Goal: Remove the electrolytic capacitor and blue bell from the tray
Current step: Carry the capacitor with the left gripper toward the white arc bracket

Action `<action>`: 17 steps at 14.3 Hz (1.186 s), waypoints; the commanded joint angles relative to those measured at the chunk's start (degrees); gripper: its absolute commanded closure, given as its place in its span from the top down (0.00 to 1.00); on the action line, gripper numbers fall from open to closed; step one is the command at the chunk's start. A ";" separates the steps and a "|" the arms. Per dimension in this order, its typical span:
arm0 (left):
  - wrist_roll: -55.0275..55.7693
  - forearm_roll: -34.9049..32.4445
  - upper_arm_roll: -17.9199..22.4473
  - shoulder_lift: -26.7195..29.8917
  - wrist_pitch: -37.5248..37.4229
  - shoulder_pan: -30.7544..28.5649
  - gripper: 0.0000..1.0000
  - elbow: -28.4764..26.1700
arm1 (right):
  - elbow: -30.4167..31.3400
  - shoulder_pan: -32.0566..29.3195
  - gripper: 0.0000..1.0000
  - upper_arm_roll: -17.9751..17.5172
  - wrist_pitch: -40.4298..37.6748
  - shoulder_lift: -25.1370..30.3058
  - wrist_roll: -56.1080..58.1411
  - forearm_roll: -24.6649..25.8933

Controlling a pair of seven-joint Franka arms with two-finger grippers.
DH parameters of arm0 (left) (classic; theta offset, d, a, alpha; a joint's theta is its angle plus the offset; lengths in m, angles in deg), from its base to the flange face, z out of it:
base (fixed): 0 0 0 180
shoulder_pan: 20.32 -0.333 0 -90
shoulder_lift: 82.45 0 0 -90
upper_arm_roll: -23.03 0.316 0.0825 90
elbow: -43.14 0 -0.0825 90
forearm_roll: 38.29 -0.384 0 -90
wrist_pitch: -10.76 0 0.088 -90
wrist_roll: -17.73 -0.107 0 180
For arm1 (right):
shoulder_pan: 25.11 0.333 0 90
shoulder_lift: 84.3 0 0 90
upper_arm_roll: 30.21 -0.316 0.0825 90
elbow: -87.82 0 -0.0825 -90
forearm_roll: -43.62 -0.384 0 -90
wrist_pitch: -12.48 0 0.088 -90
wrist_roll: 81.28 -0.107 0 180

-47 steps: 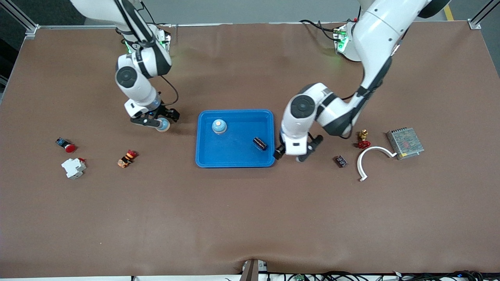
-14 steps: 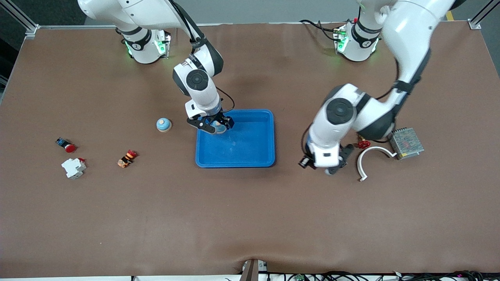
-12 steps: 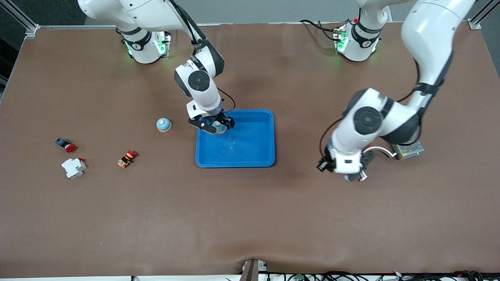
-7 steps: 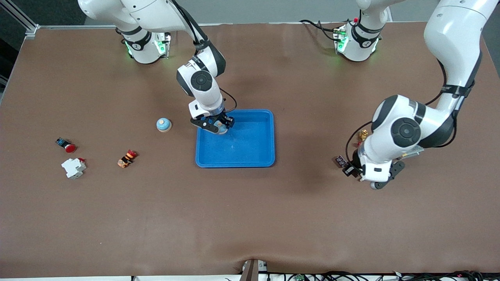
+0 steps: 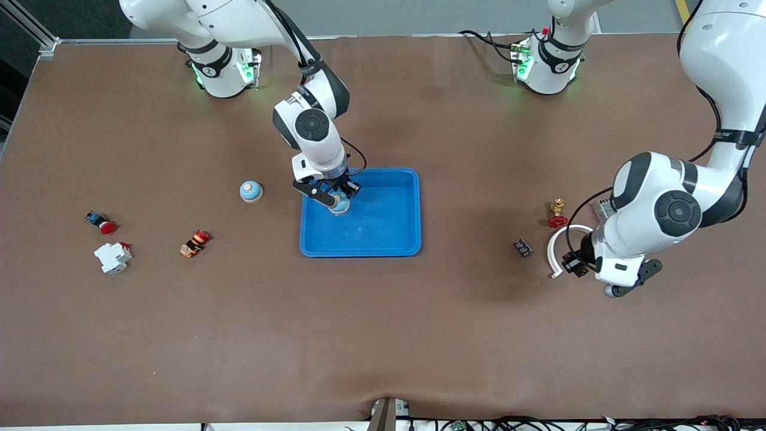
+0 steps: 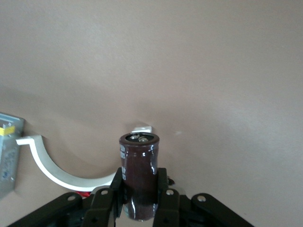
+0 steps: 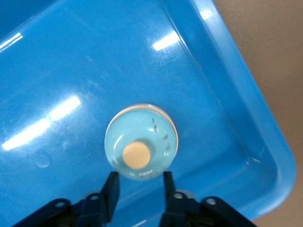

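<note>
A pale blue bell [image 5: 340,206] with a tan knob [image 7: 141,148] sits in the blue tray [image 5: 389,239], in the corner toward the right arm's base. My right gripper [image 5: 336,200] is down in the tray [image 7: 227,94], and its two black fingers are closing on the bell's sides [image 7: 138,182]. My left gripper [image 5: 577,264] hangs over the table near the left arm's end, shut on a dark brown capacitor [image 6: 138,161]. The capacitor [image 5: 576,264] hangs just above one end of the white curved piece, gripped [image 6: 138,177] round its lower body.
A second bell [image 5: 251,191] stands beside the tray toward the right arm's end. A white curved piece [image 5: 552,260], a red valve [image 5: 557,214], a small dark module [image 5: 523,247] and a metal box [image 5: 601,208] lie by the left gripper. A red button [image 5: 102,222], a white breaker [image 5: 112,257] and an orange switch [image 5: 194,242] lie near the right arm's end.
My left arm has carried the capacitor away from the tray to the curved white piece. My right gripper is closing on the bell in the tray.
</note>
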 commanded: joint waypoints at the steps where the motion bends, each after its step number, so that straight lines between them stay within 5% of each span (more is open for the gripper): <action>1: -3.52 -1.08 -0.79 -0.39 -0.58 -2.14 0.00 -0.45 | -3.86 0.47 0.00 0.38 -6.99 1.19 -1.58 -0.14; 2: -5.01 -1.25 -0.79 -0.48 -0.58 -2.75 0.00 -0.63 | -3.95 0.56 0.04 0.46 -6.74 1.10 -1.58 -0.14; 3: -6.77 -1.77 -0.61 -0.48 -0.58 -2.93 0.00 -0.89 | -3.87 0.56 0.65 0.46 -6.47 0.93 -1.50 -0.05; 4: -7.92 -1.95 -0.44 -0.48 -0.58 -3.11 0.00 -0.89 | -3.87 0.65 1.00 0.55 -5.95 0.93 -1.58 -0.05; 17: -16.19 -5.46 -0.17 -1.53 0.21 -9.87 0.00 -6.60 | -3.60 -4.27 1.00 0.73 -0.16 -2.14 0.88 5.40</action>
